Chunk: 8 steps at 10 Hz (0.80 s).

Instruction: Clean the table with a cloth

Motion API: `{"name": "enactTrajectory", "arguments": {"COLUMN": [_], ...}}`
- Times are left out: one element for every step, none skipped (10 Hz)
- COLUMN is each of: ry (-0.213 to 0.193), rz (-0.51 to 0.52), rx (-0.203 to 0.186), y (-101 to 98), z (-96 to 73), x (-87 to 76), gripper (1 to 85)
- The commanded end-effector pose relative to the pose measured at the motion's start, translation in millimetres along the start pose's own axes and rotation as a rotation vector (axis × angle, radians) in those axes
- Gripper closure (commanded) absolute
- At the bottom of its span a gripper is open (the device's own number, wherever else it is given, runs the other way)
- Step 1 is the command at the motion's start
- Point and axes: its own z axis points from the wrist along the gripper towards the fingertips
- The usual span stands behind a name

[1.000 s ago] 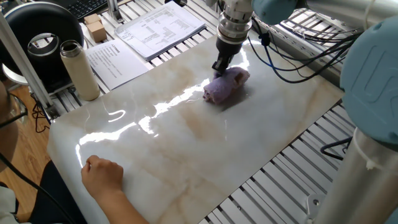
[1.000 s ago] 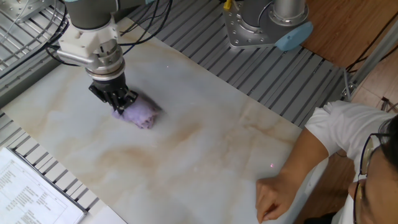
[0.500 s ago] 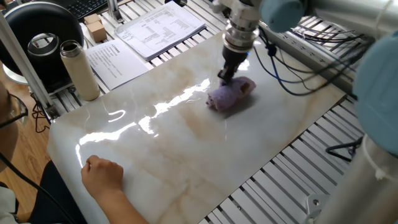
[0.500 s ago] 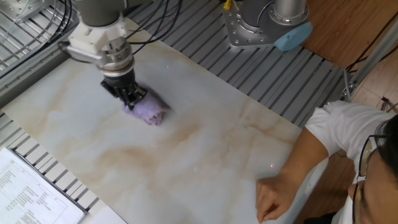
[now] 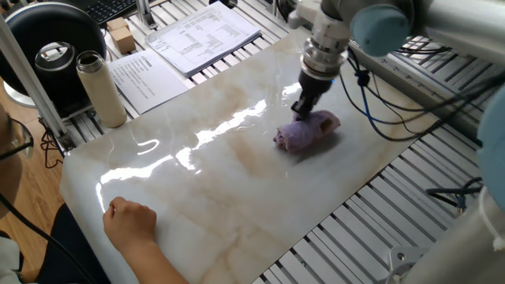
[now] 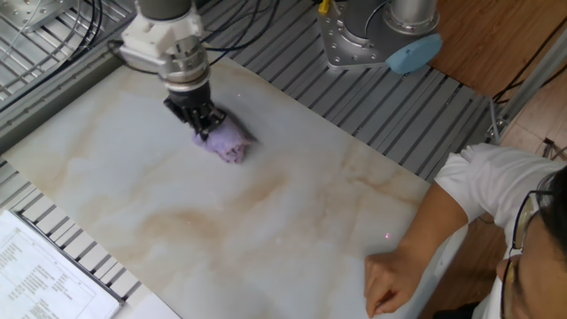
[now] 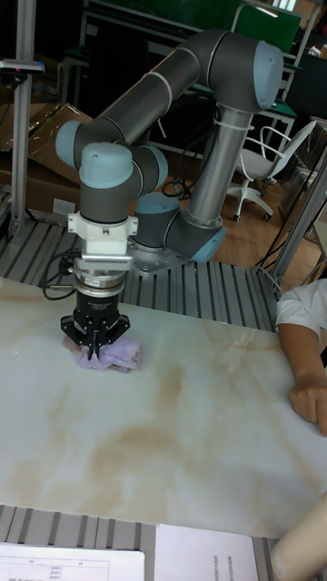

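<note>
The lavender cloth (image 5: 308,132) (image 6: 228,142) (image 7: 113,355) lies bunched on the glossy cream marble table (image 5: 221,181) (image 6: 292,221) (image 7: 182,427). My gripper (image 5: 301,110) (image 6: 203,128) (image 7: 95,344) points straight down with its dark fingers closed on the middle of the cloth, pressing it against the slab. In the one fixed view the cloth sits toward the table's far right side. The fingertips are buried in the fabric.
A person's hand (image 5: 130,221) (image 6: 394,279) (image 7: 309,395) rests on the table's edge. A cream bottle (image 5: 101,88), printed paper sheets (image 5: 201,35) and a small box (image 5: 120,33) stand beside the slab. The arm's base (image 6: 381,35) is bolted to the ribbed aluminium frame.
My gripper has dragged the cloth across the slab, rightward in both fixed views, toward the arm's base. The hand on the edge has stayed put.
</note>
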Motion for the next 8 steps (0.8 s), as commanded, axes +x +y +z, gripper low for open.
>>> {"name": "enactTrajectory", "arguments": {"ry": [-0.011,-0.015,-0.008,0.002,0.011,0.015,0.018,0.031], "rz": [0.008,-0.018,-0.050,-0.076,-0.086,-0.107,-0.143,-0.213], "rx": [-0.008,-0.020,-0.026,-0.020,-0.018,-0.016,-0.004,0.040], "y": [-0.2,-3.9,-11.0,-19.2,-21.9,-24.7,-27.0,-33.9], "z": [-0.3,-1.4,-3.6,-5.2,-6.9,-8.5,-9.9,-13.0], "x": [7.3,-2.8,-16.1,-35.8,-53.4,-71.0,-86.1,-97.7], "gripper": [84.3,84.3,84.3,84.3,84.3,84.3,84.3,84.3]}}
